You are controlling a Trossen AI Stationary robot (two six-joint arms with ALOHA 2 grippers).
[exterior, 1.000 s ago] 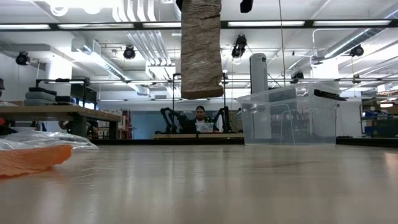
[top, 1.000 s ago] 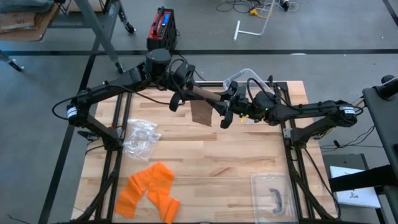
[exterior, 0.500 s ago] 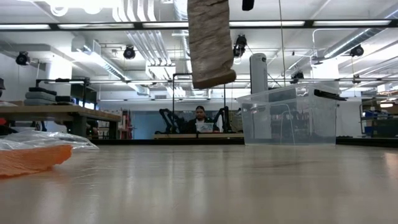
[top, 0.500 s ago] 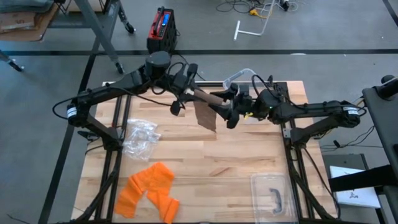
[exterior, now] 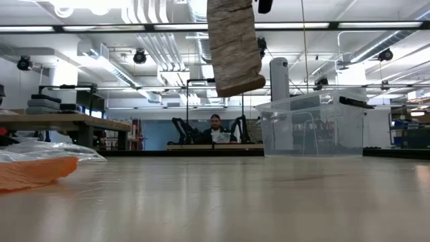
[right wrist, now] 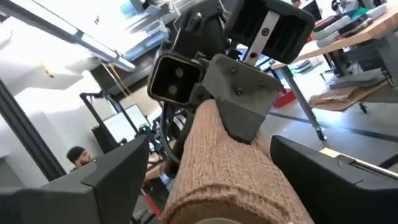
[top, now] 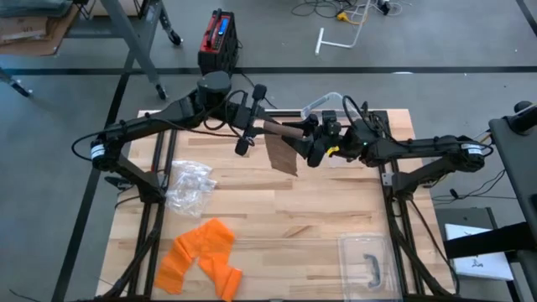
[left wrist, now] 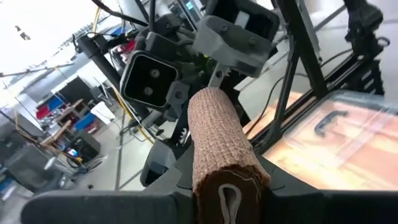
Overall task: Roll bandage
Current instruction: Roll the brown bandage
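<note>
The bandage (top: 284, 144) hangs in the air between my two grippers, above the far half of the wooden table (top: 319, 218), its rolled part running between them and a loose flap drooping below it. From table level that flap (exterior: 234, 47) dangles tilted, its lower edge well clear of the tabletop. My left gripper (top: 267, 126) is clamped on one end of the roll; in the left wrist view the roll's end (left wrist: 227, 180) sits pinched between my dark fingers (left wrist: 112, 208). My right gripper (top: 309, 144) is at the other end with its jaws spread wide: in the right wrist view the roll (right wrist: 224, 168) lies between my fingers (right wrist: 339, 180) with a gap at each side, so I am not gripping it there. On the near left of the table lies an orange cloth (top: 201, 256), with a crumpled clear plastic bag (top: 190, 184) just beyond it. A clear plastic lid lies at the near right corner
</note>
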